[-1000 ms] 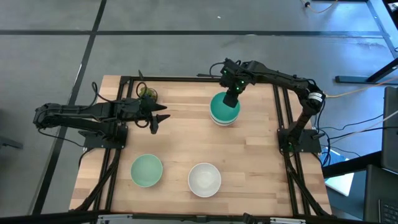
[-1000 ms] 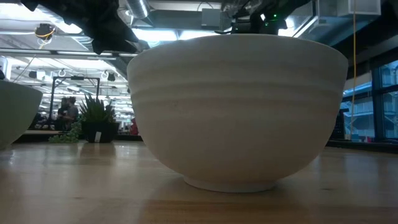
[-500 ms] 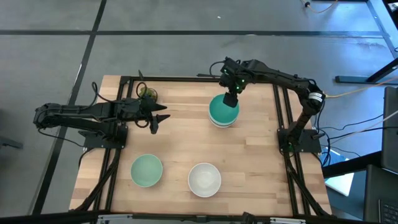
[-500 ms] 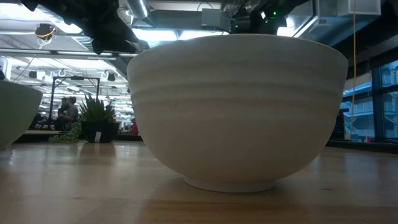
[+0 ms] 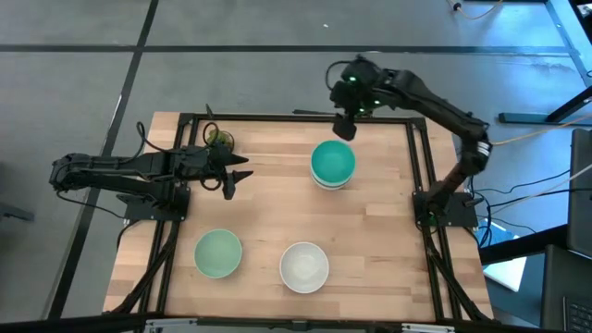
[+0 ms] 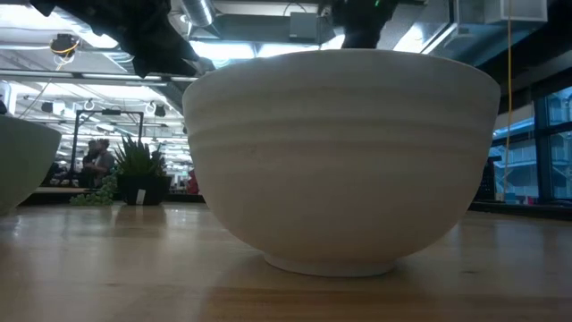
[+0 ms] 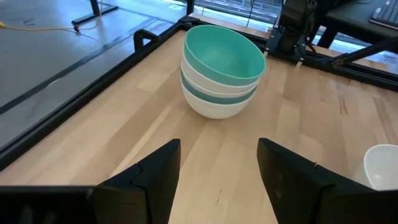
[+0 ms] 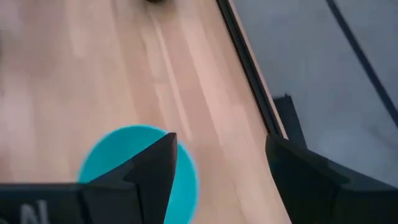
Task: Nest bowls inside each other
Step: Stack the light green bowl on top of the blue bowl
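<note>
Right gripper hangs empty, jaws apart, above the far edge beyond the teal bowl topping the stack, while the left gripper waits mid-table, jaws apart.

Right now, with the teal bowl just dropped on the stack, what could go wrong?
1. The teal bowl sits level on the white and mint stack, but the next bowl added may seat crooked or tip it.
2. The right gripper, jaws open, hangs just beyond the stack; a low swing back could clip the rim.
3. The mint bowl and white bowl stand well apart, but a poor grab may still nudge one.
</note>
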Robot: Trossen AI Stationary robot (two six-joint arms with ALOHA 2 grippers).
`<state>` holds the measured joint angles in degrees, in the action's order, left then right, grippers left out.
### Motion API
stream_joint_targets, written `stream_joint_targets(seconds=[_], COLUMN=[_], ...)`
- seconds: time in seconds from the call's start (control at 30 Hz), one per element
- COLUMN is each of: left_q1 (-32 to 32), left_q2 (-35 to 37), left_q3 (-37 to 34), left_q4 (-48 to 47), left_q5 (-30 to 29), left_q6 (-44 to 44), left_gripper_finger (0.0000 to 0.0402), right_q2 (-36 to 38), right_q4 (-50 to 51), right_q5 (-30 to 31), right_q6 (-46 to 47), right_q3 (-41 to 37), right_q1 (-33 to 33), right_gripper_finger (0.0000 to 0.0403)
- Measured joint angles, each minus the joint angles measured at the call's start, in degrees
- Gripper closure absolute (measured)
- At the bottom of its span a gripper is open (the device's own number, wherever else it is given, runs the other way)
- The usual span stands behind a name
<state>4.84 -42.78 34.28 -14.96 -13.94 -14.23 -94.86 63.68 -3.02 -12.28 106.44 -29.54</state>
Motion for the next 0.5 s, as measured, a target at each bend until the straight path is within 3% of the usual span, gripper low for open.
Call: stream_joint_targets(seconds=[0.17,0.5], left_q1=[0.00,0.02], left_q2=[0.00,0.00], left_q3=[0.00,0.00], left_q4=[0.00,0.00], left_q5=[0.01,0.84], left_q6=[0.30,1.40], left_gripper_finger=[0.0194,0.0194], right_q2=[10.04,36.36], right_q4=[-1.62,-20.09], right_q5=[-0.13,-0.09], right_q6=[1.83,8.69], right_q3=[-6.49,-38.59], right_q1=[2.10,7.77], right_gripper_finger=[0.0157,0.0157])
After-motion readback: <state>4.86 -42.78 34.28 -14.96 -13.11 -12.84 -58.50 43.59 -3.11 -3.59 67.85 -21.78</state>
